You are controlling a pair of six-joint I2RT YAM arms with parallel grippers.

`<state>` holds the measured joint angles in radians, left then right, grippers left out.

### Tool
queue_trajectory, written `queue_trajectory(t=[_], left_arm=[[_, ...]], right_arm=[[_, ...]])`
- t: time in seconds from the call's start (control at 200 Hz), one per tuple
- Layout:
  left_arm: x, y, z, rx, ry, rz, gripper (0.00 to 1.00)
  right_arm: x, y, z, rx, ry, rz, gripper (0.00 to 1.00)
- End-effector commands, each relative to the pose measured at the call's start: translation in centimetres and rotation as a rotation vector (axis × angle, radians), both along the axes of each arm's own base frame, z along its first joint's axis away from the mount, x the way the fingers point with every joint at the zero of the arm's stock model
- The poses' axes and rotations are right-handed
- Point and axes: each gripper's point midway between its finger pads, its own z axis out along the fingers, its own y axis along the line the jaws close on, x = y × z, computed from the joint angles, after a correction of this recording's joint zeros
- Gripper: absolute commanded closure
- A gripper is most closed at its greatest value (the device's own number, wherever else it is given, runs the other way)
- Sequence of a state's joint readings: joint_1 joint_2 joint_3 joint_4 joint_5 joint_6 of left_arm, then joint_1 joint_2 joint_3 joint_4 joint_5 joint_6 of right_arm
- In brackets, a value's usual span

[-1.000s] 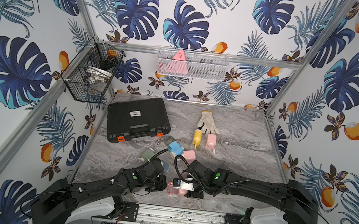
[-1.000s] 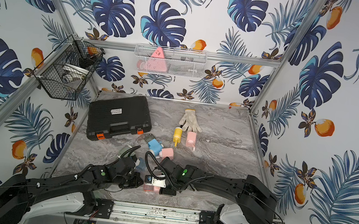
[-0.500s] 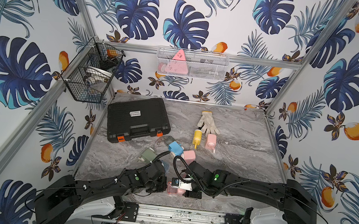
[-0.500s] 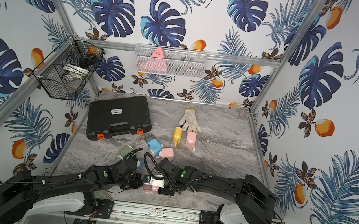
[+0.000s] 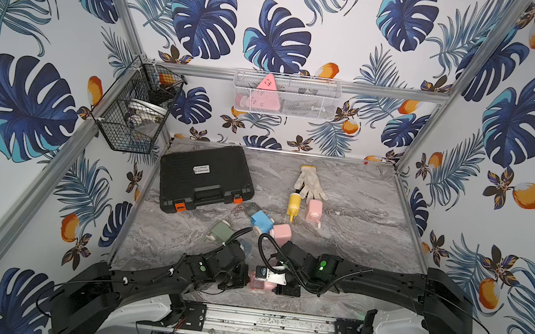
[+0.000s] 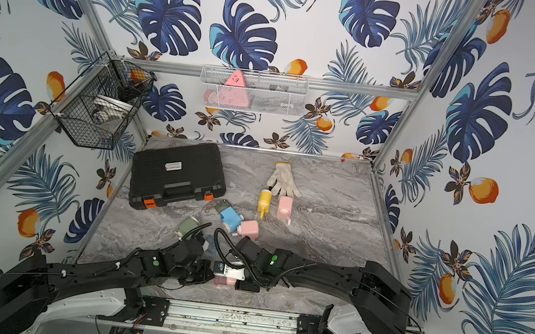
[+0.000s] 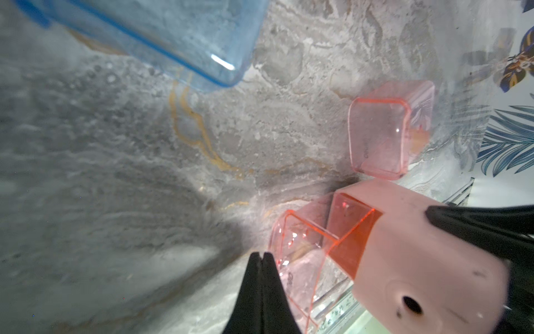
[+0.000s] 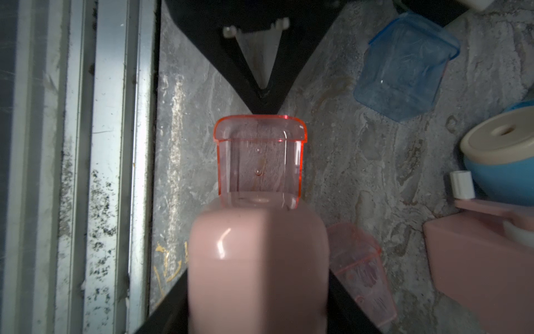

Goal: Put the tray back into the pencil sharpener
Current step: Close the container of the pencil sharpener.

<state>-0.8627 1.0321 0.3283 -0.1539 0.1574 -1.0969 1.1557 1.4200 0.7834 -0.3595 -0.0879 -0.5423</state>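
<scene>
My right gripper point(image 8: 257, 306) is shut on a pink pencil sharpener point(image 8: 257, 260), one black finger on each side of its body. A clear pink tray point(image 8: 260, 162) sits partly inside the sharpener's slot, with about half of it sticking out. My left gripper point(image 7: 261, 257) is shut with nothing in it. Its tips rest against the tray's point(image 7: 300, 251) outer end. In both top views the sharpener point(image 5: 258, 281) point(image 6: 222, 277) lies low near the table's front edge, between the two grippers.
A loose pink tray point(image 7: 381, 136) and a blue tray point(image 7: 173, 37) lie close by. Behind are a green sharpener point(image 5: 221, 233), a blue one point(image 5: 261, 220), a pink one point(image 5: 281, 232), a black case point(image 5: 205, 178), two bottles and a glove point(image 5: 309, 183). A metal rail point(image 8: 115, 144) runs along the front.
My left gripper has closed the last bit and edged toward the tray's outer end. The right arm and the sharpener have stayed still.
</scene>
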Motion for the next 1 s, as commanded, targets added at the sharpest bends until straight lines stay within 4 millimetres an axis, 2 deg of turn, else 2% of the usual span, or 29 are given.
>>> queue_trajectory(t=[0.0,0.125,0.255,0.451,0.596,0.721,0.836,0.997], left_arm=[[0.8,1.3,0.7,0.055,-0.042,0.056,0.98],[0.9,3.2,1.0,0.135,-0.059,0.095,0.97],[0.7,3.5,1.1,0.146,-0.054,0.093,0.91],[0.7,1.4,1.8,0.056,-0.056,0.041,0.76],[0.9,0.4,2.4,-0.005,-0.072,0.026,0.72],[0.7,-0.1,2.0,-0.007,-0.057,-0.002,0.67],[0.7,-0.2,1.3,0.015,-0.043,-0.012,0.65],[0.7,-0.3,0.8,0.036,-0.035,-0.019,0.69]], right_arm=[[0.0,0.5,0.2,0.023,-0.003,0.008,0.70],[0.1,0.5,0.1,0.020,-0.006,0.005,0.70],[0.1,0.4,0.0,0.016,-0.004,0.005,0.70],[0.0,0.4,0.0,0.014,-0.002,0.004,0.70],[0.0,0.4,-0.1,0.015,0.001,0.000,0.70],[0.0,0.4,-0.1,0.017,0.004,-0.001,0.70],[-0.1,0.5,0.0,0.024,0.007,-0.003,0.70],[-0.1,0.5,0.1,0.032,0.010,-0.005,0.70]])
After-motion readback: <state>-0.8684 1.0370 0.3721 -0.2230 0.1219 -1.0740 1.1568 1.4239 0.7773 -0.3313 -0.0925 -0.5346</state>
